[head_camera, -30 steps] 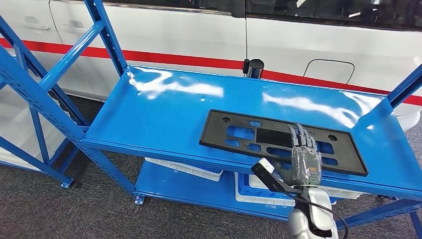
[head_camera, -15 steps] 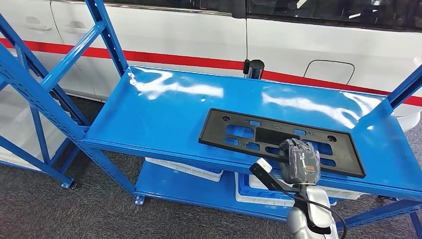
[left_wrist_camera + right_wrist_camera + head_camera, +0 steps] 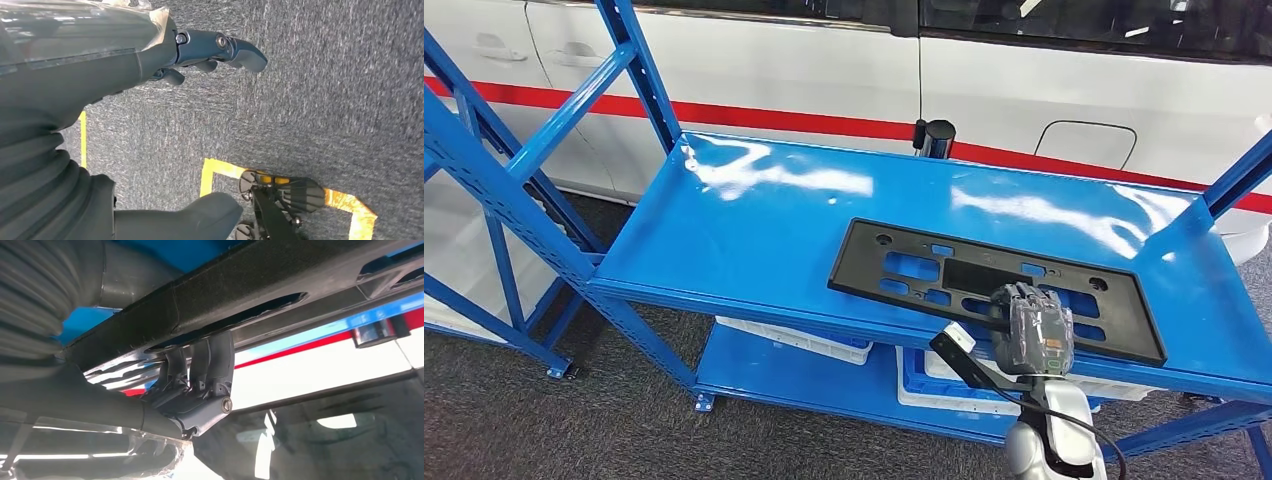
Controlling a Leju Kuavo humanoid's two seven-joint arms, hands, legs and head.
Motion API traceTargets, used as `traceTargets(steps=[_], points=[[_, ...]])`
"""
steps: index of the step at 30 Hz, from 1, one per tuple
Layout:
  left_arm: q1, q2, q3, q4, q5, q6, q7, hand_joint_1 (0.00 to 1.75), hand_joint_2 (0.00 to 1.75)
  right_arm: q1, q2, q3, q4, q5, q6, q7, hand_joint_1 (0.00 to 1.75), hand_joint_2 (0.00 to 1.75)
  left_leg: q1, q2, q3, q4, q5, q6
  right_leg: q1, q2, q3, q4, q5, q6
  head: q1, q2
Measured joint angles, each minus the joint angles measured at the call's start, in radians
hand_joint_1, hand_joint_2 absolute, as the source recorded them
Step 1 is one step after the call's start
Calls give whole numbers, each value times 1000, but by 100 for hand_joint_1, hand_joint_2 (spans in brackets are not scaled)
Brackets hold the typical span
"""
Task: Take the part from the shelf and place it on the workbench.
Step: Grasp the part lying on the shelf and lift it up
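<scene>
Risk noted: the right hand (image 3: 1031, 328) grips the black part (image 3: 924, 268) only at its near long edge, fingers (image 3: 207, 360) hooked through a slot, so the long plate, lying on the blue shelf (image 3: 754, 215), may tilt, swing or slip free when lifted, or catch the shelf lip. Against the earlier frames, the fingers then lay flat and extended over the plate and are now curled closed on it, and the plate has shifted slightly; the left hand (image 3: 215, 50) hangs over the floor, loosely spread and holding nothing
</scene>
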Motion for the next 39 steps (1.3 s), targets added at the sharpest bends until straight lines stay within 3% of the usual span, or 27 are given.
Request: traceTargets(steps=[7, 13, 25, 39], points=[[0, 3, 0, 0, 6, 16, -5, 0, 175, 25, -1, -7, -21, 38, -96, 0, 175, 175, 0, 0, -1, 0, 0, 0, 0, 0, 2, 0, 0, 0, 0, 0], [0, 5, 1, 0, 4, 20, -18, 0, 175, 73, -1, -11, -145, 98, -209, -8, 175, 175, 0, 0, -4, 0, 1, 0, 0, 0, 5, 0, 1, 0, 0, 0], [-1, 7, 19, 0, 16, 68, 25, 0, 175, 152, -2, 0, -396, 42, -250, -56, 175, 175, 0, 0, -4, 0, 1, 0, 0, 0, 5, 0, 0, 0, 0, 0], [-3, 5, 38, 0, 34, 83, 27, 0, 175, 178, -14, 31, -465, -56, -250, -97, 175, 175, -1, 0, -4, 1, 1, 0, -1, 0, 5, 0, 1, 0, 0, 0]])
